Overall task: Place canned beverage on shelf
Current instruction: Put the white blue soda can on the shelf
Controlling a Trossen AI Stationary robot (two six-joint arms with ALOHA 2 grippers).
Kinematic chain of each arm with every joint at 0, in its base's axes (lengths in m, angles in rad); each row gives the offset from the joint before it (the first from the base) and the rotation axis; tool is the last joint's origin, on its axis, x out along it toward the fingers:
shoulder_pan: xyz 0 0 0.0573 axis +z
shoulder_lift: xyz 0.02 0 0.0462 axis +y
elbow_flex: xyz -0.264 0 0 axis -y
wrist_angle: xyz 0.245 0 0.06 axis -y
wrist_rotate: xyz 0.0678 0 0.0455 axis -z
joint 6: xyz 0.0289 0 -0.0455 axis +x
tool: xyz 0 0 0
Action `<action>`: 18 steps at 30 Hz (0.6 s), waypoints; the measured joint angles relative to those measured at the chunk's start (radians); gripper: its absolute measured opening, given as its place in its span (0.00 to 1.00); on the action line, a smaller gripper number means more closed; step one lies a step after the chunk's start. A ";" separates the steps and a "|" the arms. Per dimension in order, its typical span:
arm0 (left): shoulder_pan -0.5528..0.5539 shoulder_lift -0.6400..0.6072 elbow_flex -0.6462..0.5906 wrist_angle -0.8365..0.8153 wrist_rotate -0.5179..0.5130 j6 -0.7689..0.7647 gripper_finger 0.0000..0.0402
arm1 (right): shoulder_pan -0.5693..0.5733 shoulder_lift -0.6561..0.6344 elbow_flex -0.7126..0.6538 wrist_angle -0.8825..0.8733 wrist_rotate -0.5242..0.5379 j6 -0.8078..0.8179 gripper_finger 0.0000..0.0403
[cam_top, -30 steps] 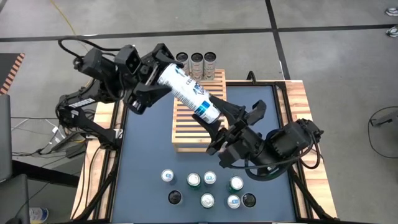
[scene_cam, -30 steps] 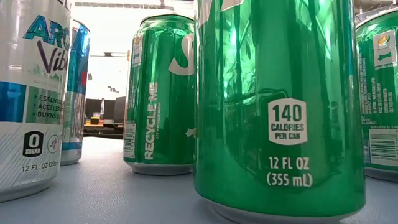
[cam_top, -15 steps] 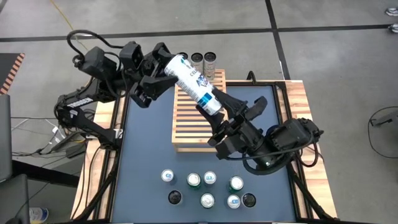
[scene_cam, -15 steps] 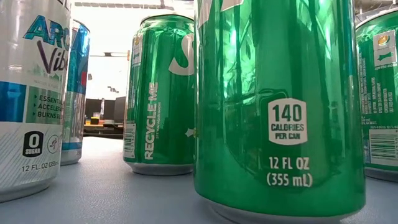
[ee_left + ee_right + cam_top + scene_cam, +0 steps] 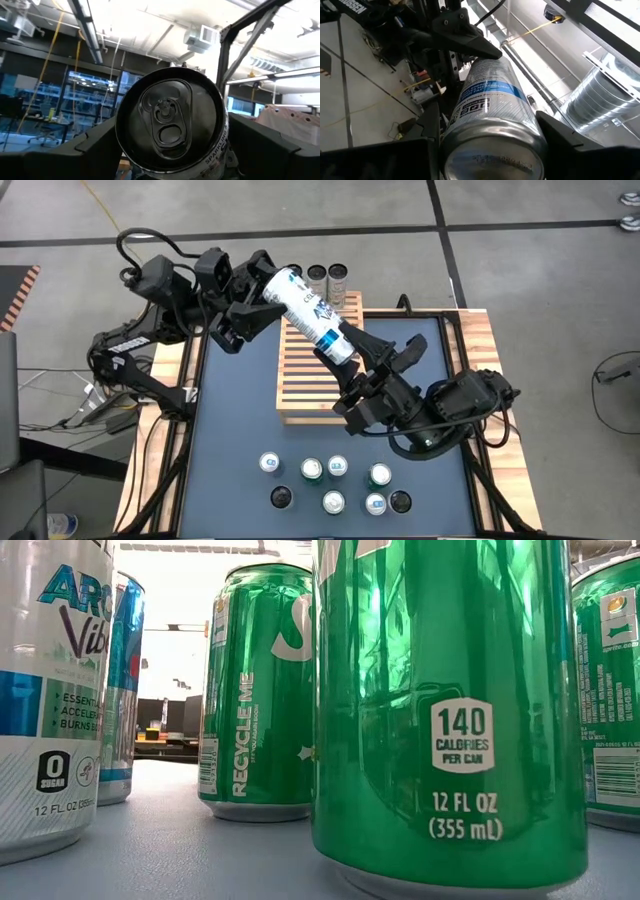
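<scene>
A white-and-blue canned beverage [image 5: 310, 315] hangs slanted in the air above the far part of the shelf [image 5: 300, 395], a light wooden slatted rack on the blue table. My left gripper [image 5: 272, 292] is at the can's top end, whose pull-tab lid [image 5: 172, 120] fills the left wrist view. My right gripper [image 5: 352, 358] is at the can's bottom end [image 5: 492, 150]. Both are shut on the can. Three cans [image 5: 316, 276] stand at the shelf's far end. My left gripper has the can's wall just below the lid rim [image 5: 122, 142] between its two fingers [image 5: 85, 150]. It comes from the table's far left, along the can. The can is lifted clear of the shelf, tilted. My right gripper has the can's wall at the bottom end [image 5: 470, 107] between its two fingers [image 5: 580, 150]. It comes from the near right, along the can, and slants upward. The can's bottom faces the wrist.
Several cans [image 5: 330, 480] stand in a cluster on the blue table near its front edge; the low view is filled by green cans [image 5: 450, 710] and a white one [image 5: 45, 690]. The middle and near slats of the shelf are bare.
Both wrists have turned with the can between them. The can has shifted a little toward the table's far edge and its top end has swung toward the right. Neither gripper has opened or shut.
</scene>
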State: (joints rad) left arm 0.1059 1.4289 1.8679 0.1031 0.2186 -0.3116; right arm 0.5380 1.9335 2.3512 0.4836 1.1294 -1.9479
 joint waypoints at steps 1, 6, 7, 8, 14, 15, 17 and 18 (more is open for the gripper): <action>0.000 0.001 0.000 -0.001 0.006 0.003 0.78 | 0.000 0.000 0.000 0.000 0.000 -0.001 0.49; 0.001 -0.018 -0.001 -0.033 -0.003 0.008 0.78 | 0.000 0.001 -0.001 -0.002 -0.002 -0.002 0.49; 0.001 -0.029 -0.001 -0.055 -0.007 0.013 0.78 | -0.001 0.001 -0.001 -0.003 -0.003 -0.002 0.49; 0.001 -0.035 -0.001 -0.073 -0.015 0.016 0.78 | -0.001 -0.001 -0.002 -0.009 -0.001 -0.002 0.49; 0.002 -0.054 -0.001 -0.104 -0.017 0.025 0.78 | -0.018 -0.001 -0.003 -0.009 -0.010 -0.002 0.49; 0.003 -0.054 -0.001 -0.104 -0.012 0.025 0.78 | -0.020 -0.001 -0.003 -0.010 -0.009 -0.002 0.49; 0.003 -0.053 -0.001 -0.111 -0.002 0.023 0.78 | -0.025 -0.002 -0.003 -0.014 -0.009 -0.002 0.49; 0.003 -0.053 -0.001 -0.122 0.000 0.022 0.78 | -0.028 -0.002 -0.003 -0.016 -0.009 -0.001 0.49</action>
State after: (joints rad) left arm 0.1085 1.3758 1.8668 -0.0184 0.2188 -0.2894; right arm 0.5099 1.9312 2.3486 0.4676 1.1205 -1.9492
